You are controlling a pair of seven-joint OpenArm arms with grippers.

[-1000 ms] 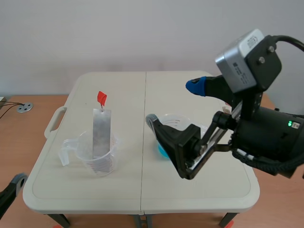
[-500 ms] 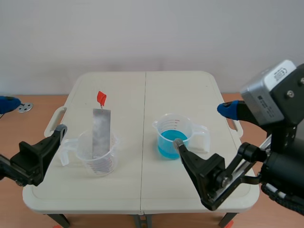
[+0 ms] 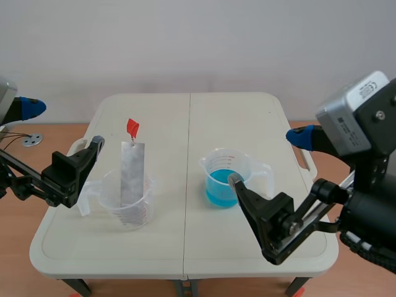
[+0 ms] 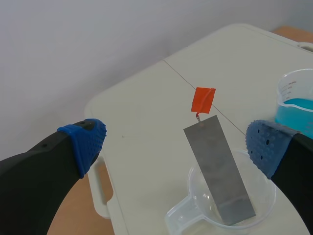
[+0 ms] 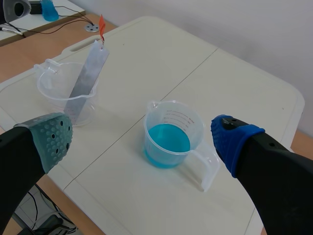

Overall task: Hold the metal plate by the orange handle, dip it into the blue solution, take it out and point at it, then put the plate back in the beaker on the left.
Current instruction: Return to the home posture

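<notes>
A lab, likely: beaker (image 3: 239,163) of blue solution (image 3: 216,187).

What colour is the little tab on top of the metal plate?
Orange-red. The handle shows best in the left wrist view.

The left wrist view's edge cuts off the blue-solution beaker (image 4: 294,88) and clear beaker (image 4: 203,193).

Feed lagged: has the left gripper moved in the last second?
Yes. The left gripper has come forward from the table's near corner, toward the left beaker.
</notes>
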